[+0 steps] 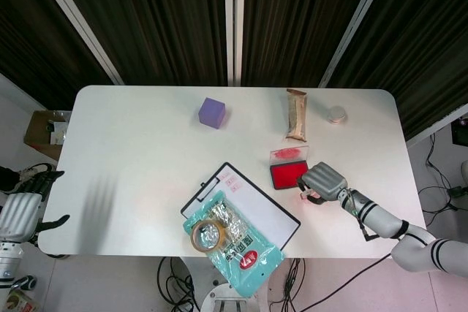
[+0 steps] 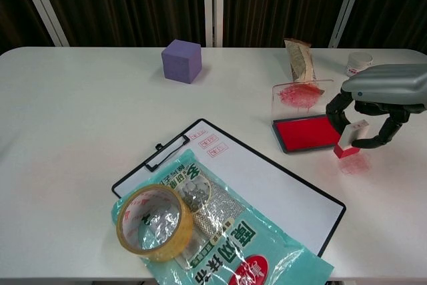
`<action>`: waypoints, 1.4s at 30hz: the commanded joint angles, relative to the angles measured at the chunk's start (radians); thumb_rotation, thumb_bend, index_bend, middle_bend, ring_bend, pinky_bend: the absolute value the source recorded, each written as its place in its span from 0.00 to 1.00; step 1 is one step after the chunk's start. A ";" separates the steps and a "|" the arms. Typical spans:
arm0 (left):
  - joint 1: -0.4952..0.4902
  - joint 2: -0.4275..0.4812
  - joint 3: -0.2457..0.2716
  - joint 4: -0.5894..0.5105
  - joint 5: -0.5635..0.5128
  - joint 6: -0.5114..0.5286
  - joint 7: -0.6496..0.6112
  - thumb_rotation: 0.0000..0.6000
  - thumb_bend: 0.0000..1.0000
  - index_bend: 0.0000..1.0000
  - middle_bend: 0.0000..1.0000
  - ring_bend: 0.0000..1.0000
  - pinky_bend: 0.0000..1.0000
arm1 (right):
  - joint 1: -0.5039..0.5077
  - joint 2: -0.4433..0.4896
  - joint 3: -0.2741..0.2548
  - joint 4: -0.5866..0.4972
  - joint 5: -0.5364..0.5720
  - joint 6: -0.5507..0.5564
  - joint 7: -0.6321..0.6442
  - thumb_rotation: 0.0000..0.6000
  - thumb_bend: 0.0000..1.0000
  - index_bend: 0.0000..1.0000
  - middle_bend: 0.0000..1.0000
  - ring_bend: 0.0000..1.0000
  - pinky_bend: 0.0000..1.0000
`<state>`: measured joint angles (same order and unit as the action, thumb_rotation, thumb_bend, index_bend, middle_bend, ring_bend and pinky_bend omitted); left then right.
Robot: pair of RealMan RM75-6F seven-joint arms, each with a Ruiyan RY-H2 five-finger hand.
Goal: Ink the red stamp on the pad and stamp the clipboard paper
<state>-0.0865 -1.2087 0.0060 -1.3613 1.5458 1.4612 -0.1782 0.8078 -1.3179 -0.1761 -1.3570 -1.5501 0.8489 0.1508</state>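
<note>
My right hand [image 2: 383, 98] hovers right of the open red ink pad [image 2: 307, 131], also seen as right hand [image 1: 322, 180] beside ink pad [image 1: 288, 174]. It grips the red stamp [image 2: 350, 139], wooden top and red base, upright with its base a little above the tabletop, over a faint red smudge [image 2: 354, 163]. The clipboard [image 2: 173, 146] lies in the middle; its white paper [image 2: 267, 188] carries small red stamp marks [image 2: 217, 149] near the clip. My left hand [image 1: 23, 213] hangs off the table's left edge, holding nothing.
A teal bag of cleaning cloths and a tape roll [image 2: 155, 221] cover the clipboard's near end. The pad's clear lid [image 2: 299, 95], a snack bar [image 2: 298, 58] and a small round pot [image 2: 359, 62] sit behind the pad. A purple cube [image 2: 181, 60] stands at the back.
</note>
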 commanded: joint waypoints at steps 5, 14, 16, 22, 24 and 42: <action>0.000 -0.003 0.003 -0.003 -0.002 -0.004 0.006 1.00 0.00 0.15 0.16 0.13 0.24 | -0.027 -0.036 0.001 0.056 -0.012 -0.008 0.018 1.00 0.48 1.00 0.86 0.89 1.00; 0.002 -0.003 0.004 0.005 -0.006 -0.005 0.001 1.00 0.00 0.15 0.16 0.13 0.24 | -0.064 -0.073 0.007 0.123 -0.020 0.000 0.037 1.00 0.48 1.00 0.86 0.89 1.00; 0.003 -0.006 0.004 0.007 -0.006 -0.004 -0.002 1.00 0.00 0.15 0.16 0.13 0.24 | -0.072 -0.079 0.009 0.134 -0.024 0.007 0.041 1.00 0.47 1.00 0.85 0.89 1.00; 0.002 -0.009 0.004 0.013 -0.002 -0.001 -0.005 1.00 0.00 0.15 0.16 0.13 0.24 | -0.093 -0.103 0.012 0.178 -0.043 0.031 0.049 1.00 0.45 0.99 0.81 0.89 1.00; 0.003 -0.007 0.003 0.011 -0.002 0.001 -0.004 1.00 0.00 0.15 0.16 0.13 0.24 | -0.099 -0.110 0.013 0.191 -0.049 0.038 0.053 1.00 0.44 0.96 0.80 0.89 1.00; -0.002 -0.001 0.002 0.001 -0.005 -0.004 0.006 1.00 0.00 0.15 0.16 0.13 0.24 | -0.109 -0.111 0.015 0.206 -0.080 0.027 0.055 1.00 0.32 0.63 0.44 0.88 1.00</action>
<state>-0.0882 -1.2095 0.0078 -1.3597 1.5412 1.4569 -0.1725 0.6986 -1.4286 -0.1613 -1.1504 -1.6295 0.8762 0.2063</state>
